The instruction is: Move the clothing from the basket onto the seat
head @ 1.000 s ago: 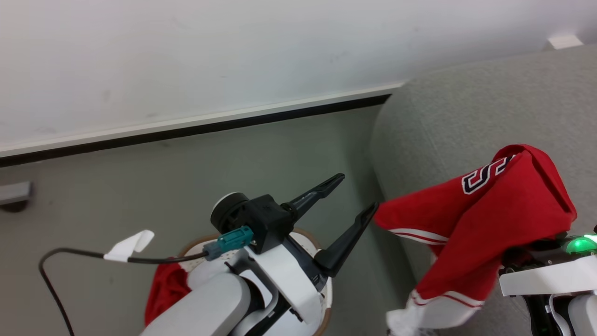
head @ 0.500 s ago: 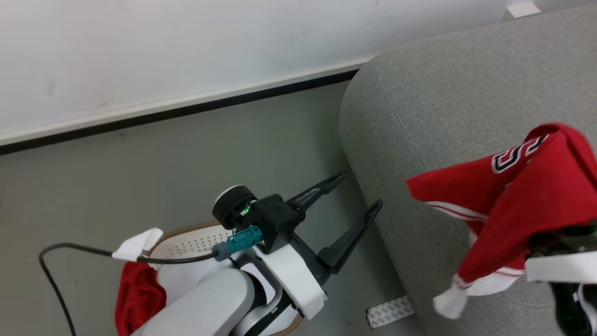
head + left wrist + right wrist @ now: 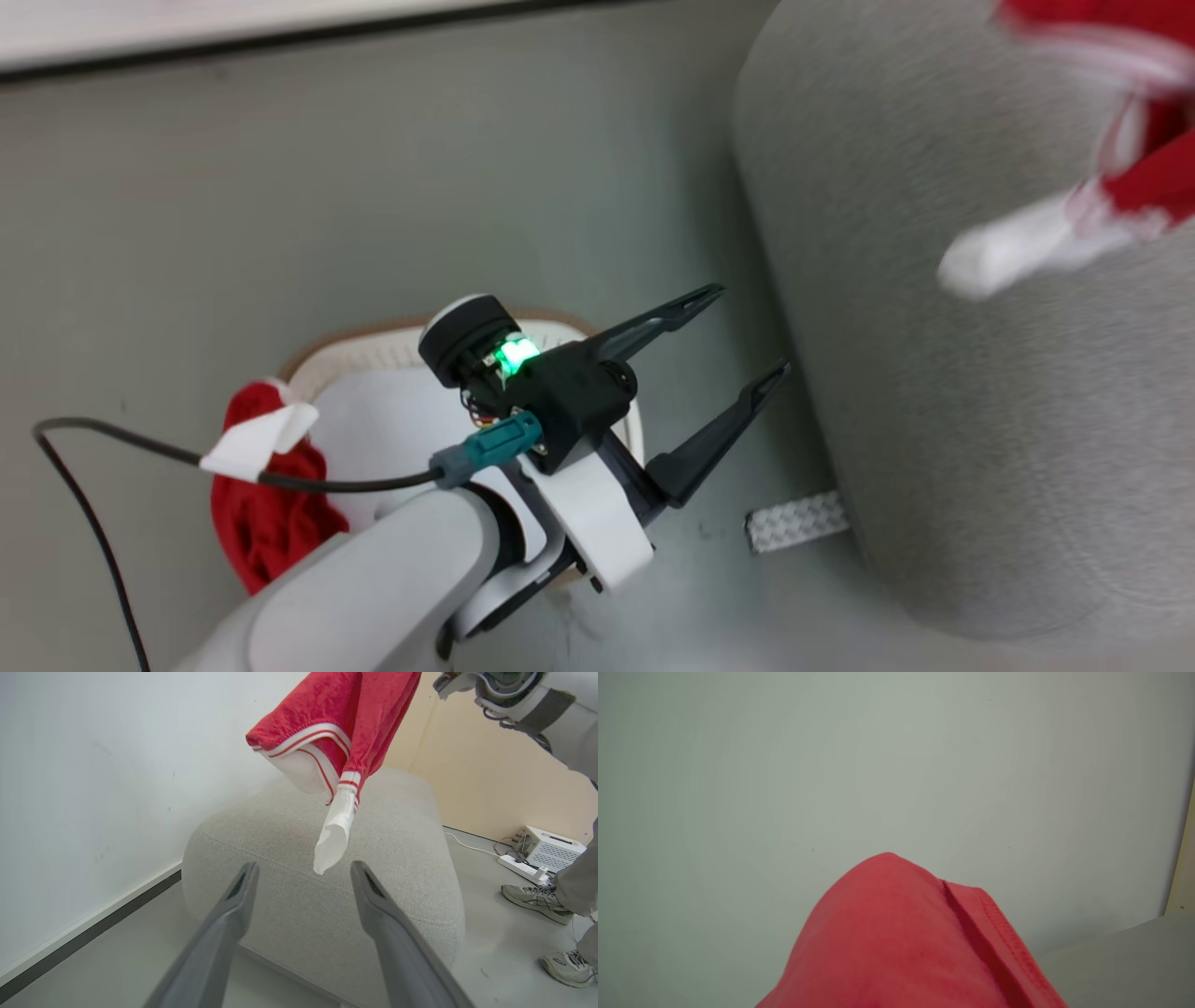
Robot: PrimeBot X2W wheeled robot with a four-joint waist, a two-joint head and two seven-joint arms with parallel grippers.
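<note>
Left wrist view: one red garment (image 3: 327,718), soft with white striped trim, hangs over the rounded grey fabric seat (image 3: 397,858) from the right arm (image 3: 514,695), whose pincer is buried in cloth, so I cannot tell its grip. A second red garment (image 3: 266,523) lies bunched at the edge of the perforated cream basket (image 3: 373,329), so I judge neither delivered yet; the left pincer (image 3: 752,329) is spread wide, empty.

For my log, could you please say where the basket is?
Head view, lower left: the basket sits on the floor beneath the left claw, left of the seat.
</note>
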